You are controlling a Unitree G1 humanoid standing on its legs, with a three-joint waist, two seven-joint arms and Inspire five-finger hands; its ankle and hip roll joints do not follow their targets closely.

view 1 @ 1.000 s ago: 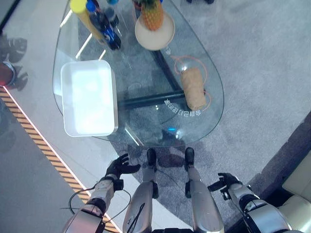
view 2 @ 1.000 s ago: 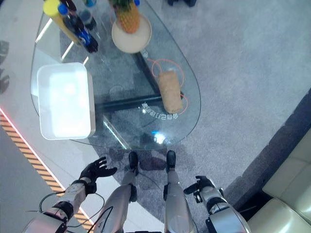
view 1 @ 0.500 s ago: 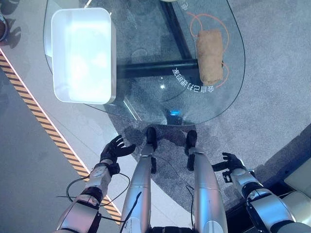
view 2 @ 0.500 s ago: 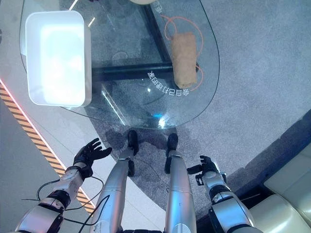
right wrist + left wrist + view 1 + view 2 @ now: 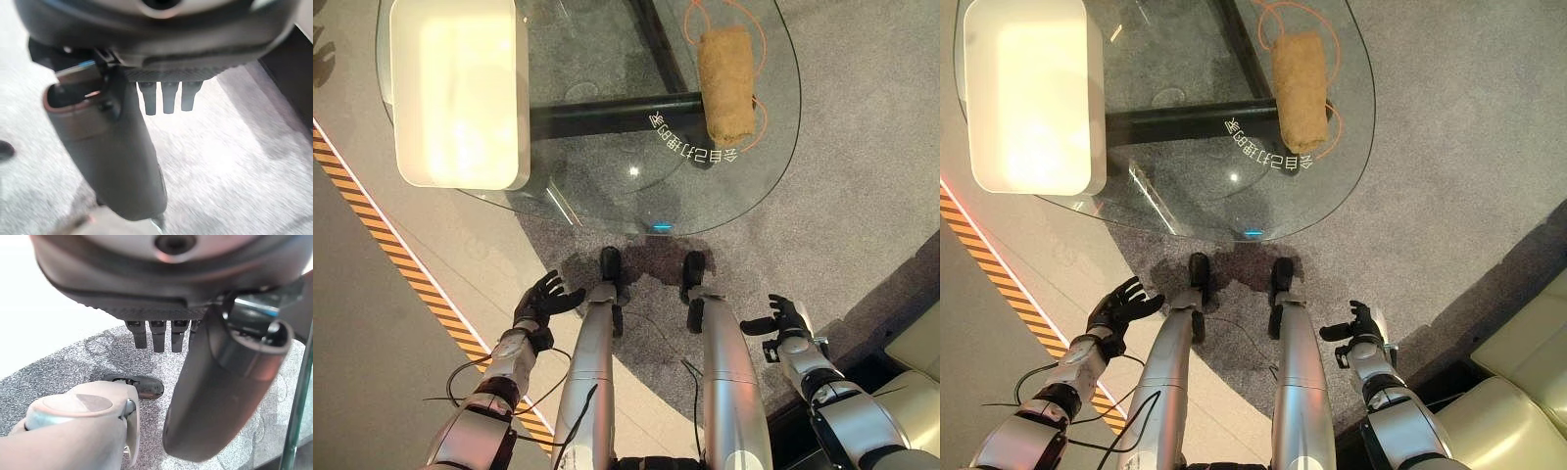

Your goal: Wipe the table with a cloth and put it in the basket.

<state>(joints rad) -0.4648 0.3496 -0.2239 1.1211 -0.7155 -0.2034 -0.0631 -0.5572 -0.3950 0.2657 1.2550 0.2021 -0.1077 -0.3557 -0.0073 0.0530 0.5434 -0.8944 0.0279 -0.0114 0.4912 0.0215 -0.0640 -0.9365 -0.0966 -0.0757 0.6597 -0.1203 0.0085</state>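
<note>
A rolled tan cloth (image 5: pixel 726 70) lies on the right part of the glass table (image 5: pixel 759 171), on top of a loose orange cord. A white rectangular basket (image 5: pixel 458 93) stands on the table's left part. My left hand (image 5: pixel 544 301) hangs low at the lower left, well below the table's near edge, its fingers spread and holding nothing; its own fingers (image 5: pixel 154 335) show straight in the left wrist view. My right hand (image 5: pixel 782 320) hangs at the lower right, relaxed and open, far from the cloth; its thumb (image 5: pixel 110 161) holds nothing.
A dark crossbar (image 5: pixel 607 113) runs under the glass. Grey carpet (image 5: pixel 862 196) lies to the right, and a striped orange floor strip (image 5: pixel 401 255) runs along the left. A pale sofa corner (image 5: pixel 915 343) stands at the lower right.
The whole picture has slid further down the table, so the camera has moved; cloth and basket sit higher in view. Both hands hang much as before.
</note>
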